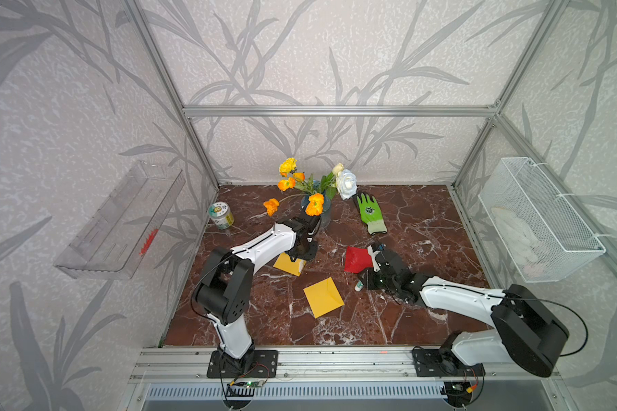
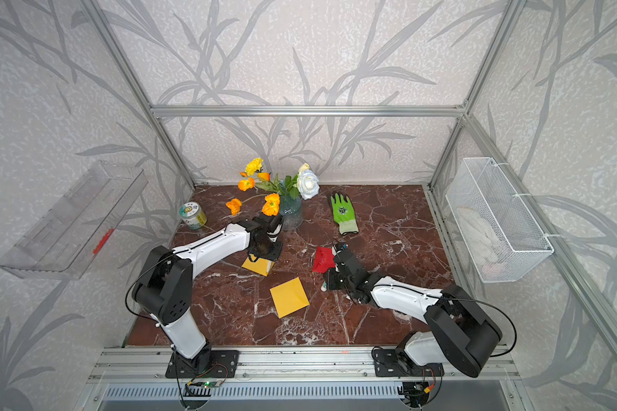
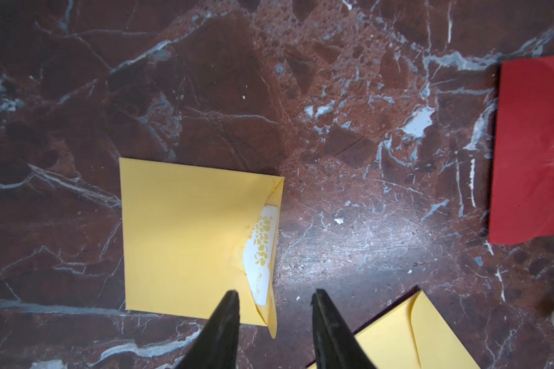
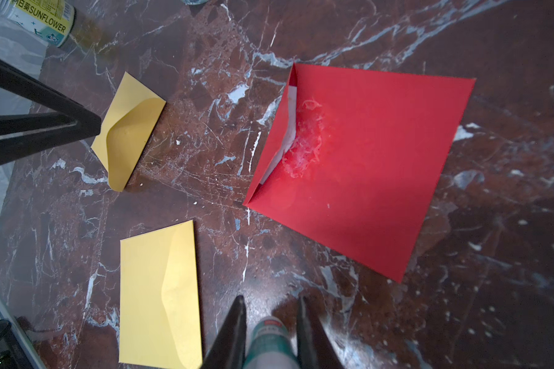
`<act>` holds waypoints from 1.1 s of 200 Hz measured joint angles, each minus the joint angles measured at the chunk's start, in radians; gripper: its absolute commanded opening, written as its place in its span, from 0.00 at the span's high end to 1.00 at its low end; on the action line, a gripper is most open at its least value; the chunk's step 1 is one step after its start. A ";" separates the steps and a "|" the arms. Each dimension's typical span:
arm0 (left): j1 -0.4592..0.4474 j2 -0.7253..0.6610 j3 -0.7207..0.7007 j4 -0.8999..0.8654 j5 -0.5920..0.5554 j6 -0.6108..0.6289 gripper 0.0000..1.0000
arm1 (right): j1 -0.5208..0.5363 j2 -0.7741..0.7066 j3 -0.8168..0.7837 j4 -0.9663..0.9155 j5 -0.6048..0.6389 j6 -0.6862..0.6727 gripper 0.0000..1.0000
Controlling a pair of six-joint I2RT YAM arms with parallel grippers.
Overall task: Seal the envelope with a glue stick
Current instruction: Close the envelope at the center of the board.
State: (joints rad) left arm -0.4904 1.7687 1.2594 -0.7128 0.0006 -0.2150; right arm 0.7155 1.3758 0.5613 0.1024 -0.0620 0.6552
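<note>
A yellow envelope (image 3: 189, 239) lies flat, and a white patterned card shows at its loose flap edge. My left gripper (image 3: 275, 292) hovers open over that envelope's corner with nothing held; in both top views the wrist covers it (image 1: 301, 256) (image 2: 264, 254). My right gripper (image 4: 271, 300) is shut on the glue stick (image 4: 269, 338), a white tube with a teal label, which pokes out low over the table (image 1: 358, 285) (image 2: 324, 286). Beside it lies a red envelope (image 4: 365, 166) (image 1: 357, 259) with a whitish smear at its flap. A second yellow envelope (image 1: 323, 297) (image 4: 160, 300) lies between the arms.
At the back stand a glass vase of flowers (image 1: 316, 210) and a tin can (image 1: 221, 215), and a green glove (image 1: 371, 213) lies there. A wire basket (image 1: 538, 220) hangs on the right wall and a clear tray (image 1: 122, 224) on the left wall.
</note>
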 measured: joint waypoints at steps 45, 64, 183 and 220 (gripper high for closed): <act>0.006 0.064 0.000 0.007 -0.008 0.011 0.69 | 0.000 0.000 0.000 0.000 0.000 0.006 1.00; 0.008 0.085 0.000 0.008 -0.018 0.013 0.79 | 0.000 0.000 0.000 0.000 0.000 0.006 1.00; 0.008 0.003 -0.011 0.057 0.152 -0.079 1.00 | 0.000 0.000 0.000 0.005 0.000 0.007 1.00; 0.008 0.013 -0.028 0.089 0.185 -0.100 1.00 | 0.000 0.000 -0.002 0.006 0.000 0.007 1.00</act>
State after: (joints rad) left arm -0.4820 1.7817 1.2312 -0.6239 0.1860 -0.3145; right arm 0.7155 1.3758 0.5598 0.1081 -0.0620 0.6621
